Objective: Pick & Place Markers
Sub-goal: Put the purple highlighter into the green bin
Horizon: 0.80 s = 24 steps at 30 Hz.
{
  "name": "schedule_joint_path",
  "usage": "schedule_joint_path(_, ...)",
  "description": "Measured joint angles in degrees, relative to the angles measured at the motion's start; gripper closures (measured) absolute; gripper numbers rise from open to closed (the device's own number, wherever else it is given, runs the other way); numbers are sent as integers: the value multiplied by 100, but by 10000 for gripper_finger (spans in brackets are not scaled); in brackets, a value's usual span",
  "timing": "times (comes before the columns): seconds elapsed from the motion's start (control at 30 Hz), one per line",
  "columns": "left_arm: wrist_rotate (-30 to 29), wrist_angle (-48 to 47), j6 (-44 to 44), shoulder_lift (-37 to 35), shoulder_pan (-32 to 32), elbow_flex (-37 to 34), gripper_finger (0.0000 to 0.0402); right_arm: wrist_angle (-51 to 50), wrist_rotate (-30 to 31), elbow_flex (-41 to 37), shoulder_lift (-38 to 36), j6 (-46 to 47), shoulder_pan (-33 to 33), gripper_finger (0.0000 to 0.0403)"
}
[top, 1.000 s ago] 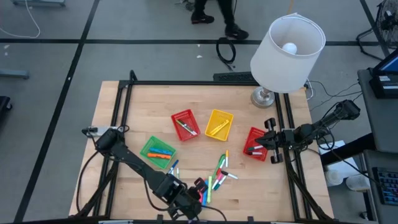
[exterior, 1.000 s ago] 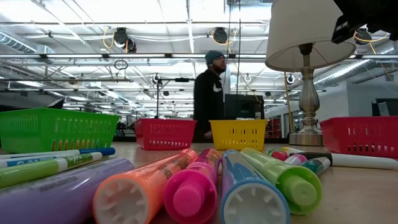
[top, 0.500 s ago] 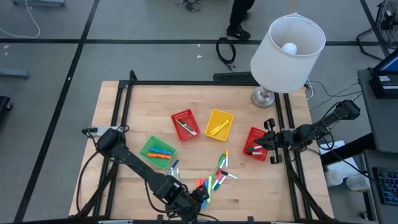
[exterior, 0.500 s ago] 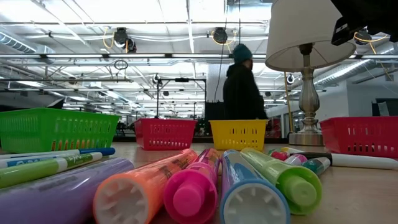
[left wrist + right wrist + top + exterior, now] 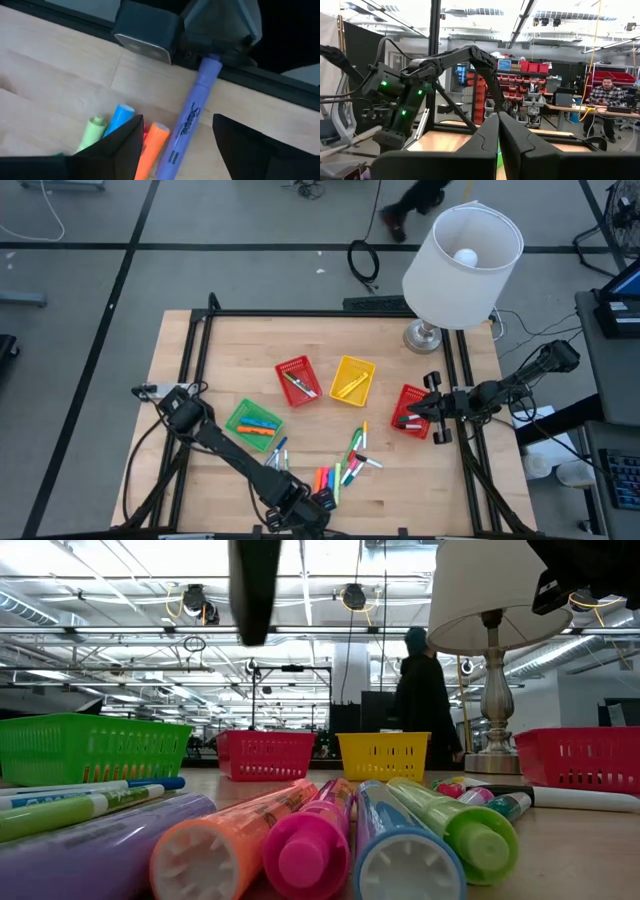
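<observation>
**A:** so where's the left gripper (image 5: 175, 145) at? Looks like it's at the table's near edge, fingers spread wide, nothing held.

**B:** yep, and the purple marker (image 5: 187, 122) lies flat on the wood right between them. Its long axis runs straight ahead from the gripper, so the fingers flank its sides. The orange marker (image 5: 151, 150) lies just beside it.

**A:** and the right gripper (image 5: 432, 408)?

**B:** clamped shut, empty, parked well apart by the red basket (image 5: 411, 411). Left arm's way nearer, I'd guess it grabs.
</observation>
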Motion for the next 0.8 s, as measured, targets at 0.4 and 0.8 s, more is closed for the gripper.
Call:
schedule_joint_path(0.4, 95, -75, 255, 152, 25, -21, 158, 4, 1, 0, 13, -9, 0, 403)
schedule_joint_path(0.8, 117, 49, 120, 336, 35, -46, 158, -42, 18, 0, 91, -9, 0, 403)
